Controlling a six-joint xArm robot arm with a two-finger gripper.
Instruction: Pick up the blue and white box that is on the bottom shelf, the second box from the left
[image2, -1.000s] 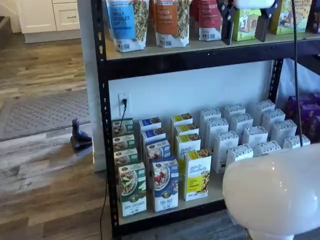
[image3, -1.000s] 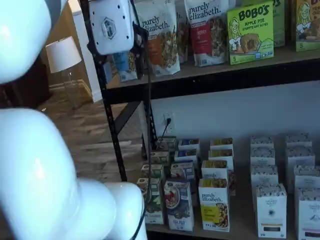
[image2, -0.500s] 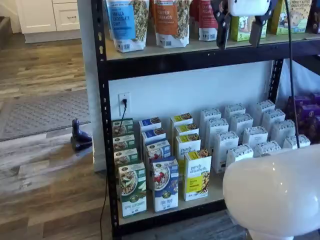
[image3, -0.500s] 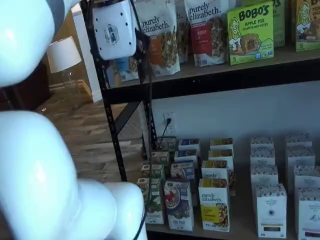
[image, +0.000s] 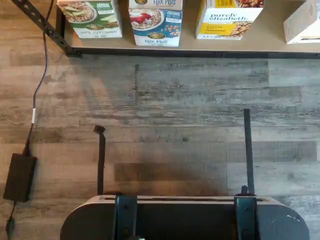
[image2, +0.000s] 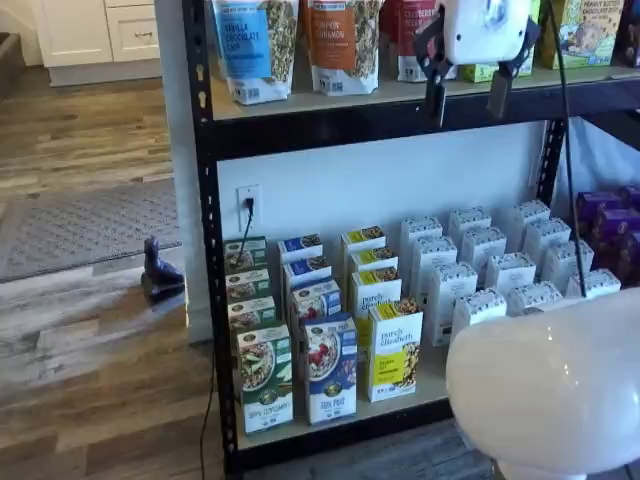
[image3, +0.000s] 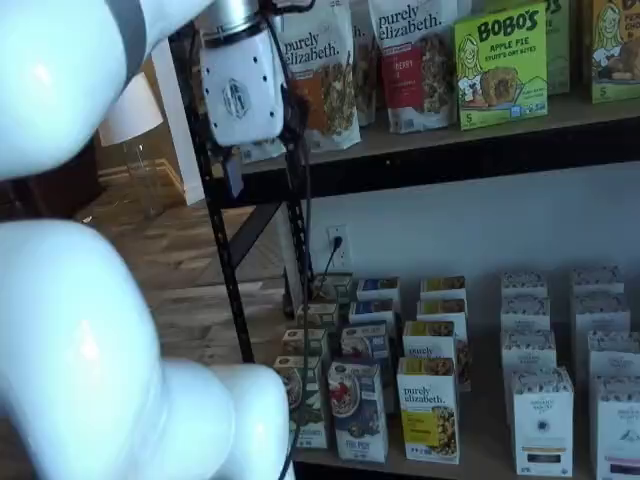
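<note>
Up at the frame's top, the gripper (image2: 466, 103) hangs spread and empty; the blue box (image2: 330, 368) stands lower centre on the shelf (image2: 430, 385).

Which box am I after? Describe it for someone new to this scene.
Go to the bottom shelf of the black rack. In its front row stands the blue and white box, between a green carton and a yellow carton; only it shows red berries in a bowl.
</note>
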